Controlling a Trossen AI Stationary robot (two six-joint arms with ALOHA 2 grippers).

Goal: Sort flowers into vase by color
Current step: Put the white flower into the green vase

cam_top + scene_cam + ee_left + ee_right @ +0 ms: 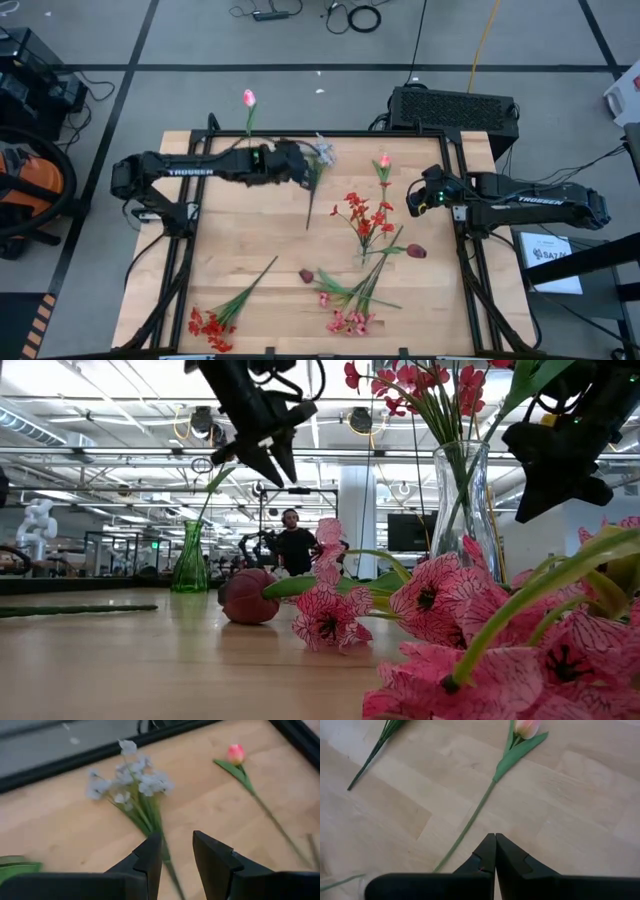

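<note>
In the low view, pink sprays [470,620] fill the lower right foreground, lying on the wooden table [150,670]. Behind them rests a dark maroon bud [248,597]. A clear glass vase [462,495] with red blooms stands right of centre, and a green vase [190,560] stands farther back at left. A person [293,545] is visible in the room beyond.

In the high view, the pink sprays [350,318] lie at lower centre, a red spray [210,325] at lower left, and another red spray [365,215] at centre. A maroon tulip [416,251] lies right of centre.

Left gripper [308,172]: positioned at upper centre of the table, over the stem of the pale blue-white spray [322,152]. In the left wrist view the left gripper [177,851] has its fingers [150,855] narrowly parted, and the stem of the spray [131,782] runs into the gap between them; contact cannot be determined. The blooms lie just inside the black table frame [75,762]. A pink tulip [236,754] lies well apart from the spray, with bare wood between.

Right gripper [413,196]: positioned at the right of the table, near the pink tulip [384,165]. In the right wrist view the right gripper [495,851] has its fingers pressed together, holding nothing. The stem of the pink tulip [526,727] passes just beside the fingertips, with bare wood on the other side.

A further pink tulip [248,100] shows beyond the table's top edge.
</note>
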